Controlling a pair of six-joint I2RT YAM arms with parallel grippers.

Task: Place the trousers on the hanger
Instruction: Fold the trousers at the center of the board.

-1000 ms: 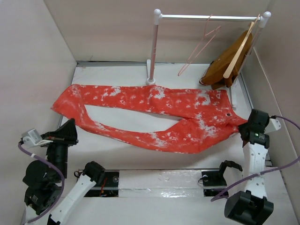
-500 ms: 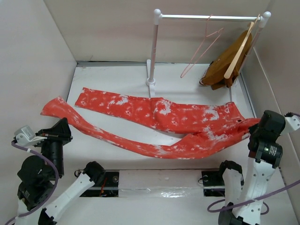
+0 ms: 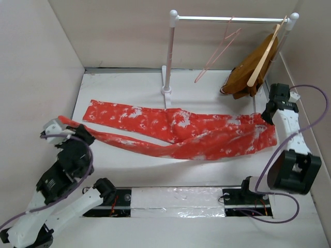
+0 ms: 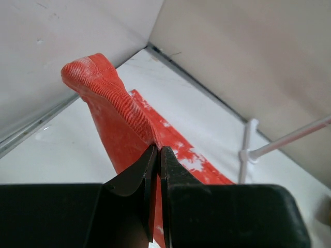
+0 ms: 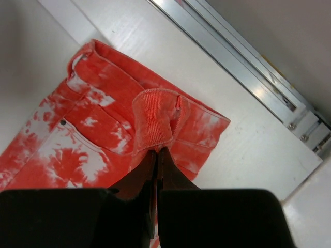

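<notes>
The orange-red trousers with white splotches lie stretched across the table, the legs apart at the left. My left gripper is shut on a leg cuff at the left and holds it raised. My right gripper is shut on the waistband at the right end. The pale-pink hanger hangs tilted from the white rail at the back, apart from both grippers.
A mustard-brown garment on a wooden hanger hangs at the rail's right end. The rail's white post stands on the table just behind the trousers. Walls close in on the left, back and right.
Both grippers moved away from the near edge with the trousers; the near leg is still apart from the far leg at the left. The right arm swung back toward the brown garment.
</notes>
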